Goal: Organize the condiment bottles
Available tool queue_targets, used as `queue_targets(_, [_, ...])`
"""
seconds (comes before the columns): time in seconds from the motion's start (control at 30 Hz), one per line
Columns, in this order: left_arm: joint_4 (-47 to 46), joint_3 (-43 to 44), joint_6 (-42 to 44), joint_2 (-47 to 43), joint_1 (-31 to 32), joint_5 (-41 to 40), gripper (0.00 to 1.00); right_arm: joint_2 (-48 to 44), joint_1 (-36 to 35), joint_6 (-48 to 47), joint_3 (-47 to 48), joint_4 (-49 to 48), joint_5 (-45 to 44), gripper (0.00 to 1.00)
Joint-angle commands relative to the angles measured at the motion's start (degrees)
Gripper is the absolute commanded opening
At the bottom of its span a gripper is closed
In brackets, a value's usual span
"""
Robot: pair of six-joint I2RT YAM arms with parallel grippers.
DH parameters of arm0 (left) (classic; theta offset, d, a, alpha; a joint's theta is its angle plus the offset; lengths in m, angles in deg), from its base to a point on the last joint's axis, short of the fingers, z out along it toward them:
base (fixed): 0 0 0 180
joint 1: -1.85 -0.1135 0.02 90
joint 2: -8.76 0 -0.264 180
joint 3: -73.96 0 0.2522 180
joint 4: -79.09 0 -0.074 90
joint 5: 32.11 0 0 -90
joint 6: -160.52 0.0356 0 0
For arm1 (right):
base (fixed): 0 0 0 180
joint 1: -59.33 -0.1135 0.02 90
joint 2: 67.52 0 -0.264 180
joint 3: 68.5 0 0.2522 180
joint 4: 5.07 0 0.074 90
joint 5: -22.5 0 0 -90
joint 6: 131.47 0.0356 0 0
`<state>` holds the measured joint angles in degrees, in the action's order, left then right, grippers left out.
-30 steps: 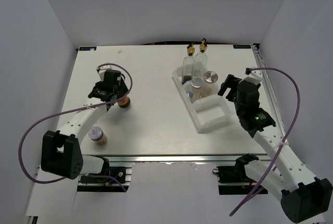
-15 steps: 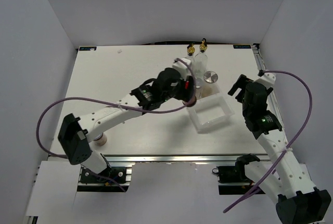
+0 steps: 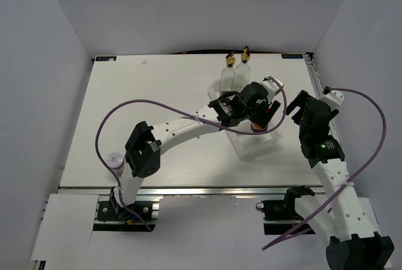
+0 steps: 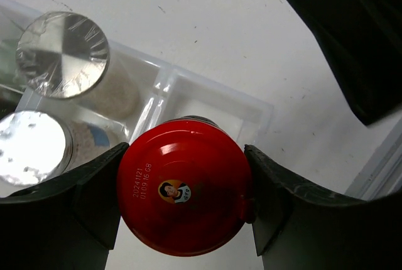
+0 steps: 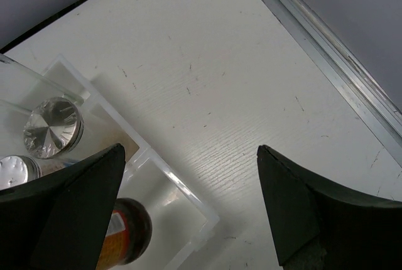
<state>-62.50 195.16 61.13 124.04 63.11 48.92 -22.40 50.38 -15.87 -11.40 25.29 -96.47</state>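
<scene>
Left wrist: left tool [image 4: 184, 189] clamps the red-capped brown jar [image 4: 182, 182] upright, cap up; right tool [image 5: 188, 210] spread wide.

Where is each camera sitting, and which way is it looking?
Top view: above and behind the arms, looking down at the table; both arms show, the left end effector over the tray, the right end effector beside it.
Left wrist: on the left arm, looking down past its fingers at the jar they clamp, above the tray.
Right wrist: on the right arm, looking down between its open fingers at table and tray.
Shared: both wrist views show the jar and two silver lids.
</scene>
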Motion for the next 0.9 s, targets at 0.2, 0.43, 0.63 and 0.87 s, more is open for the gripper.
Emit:
queue_targets(0.2, [0.67, 16.22, 1.57, 8.63, -0.08, 1.15, 0.00, -1.62, 0.60, -0.03, -0.53, -2.27, -0.03, 0.90])
queue_targets(0.43, [-1.53, 16.84, 1.92, 12.77, -0.08, 1.59, 0.05, -1.62, 0.69, -0.29, -1.14, -2.71, -0.12, 0.89])
queue_targets(0.63, [-2.76, 17.10, 2.00, 14.88, -0.08, 2.56, 0.58, -1.27, 0.69, -0.38, -1.23, -3.06, 0.85, 0.89])
queue_targets(0.87, [-1.88, 17.28, 1.83, 14.71, -0.08, 1.77, 0.98, -1.27, 0.69, -0.38, -1.23, -3.07, 1.81, 0.89])
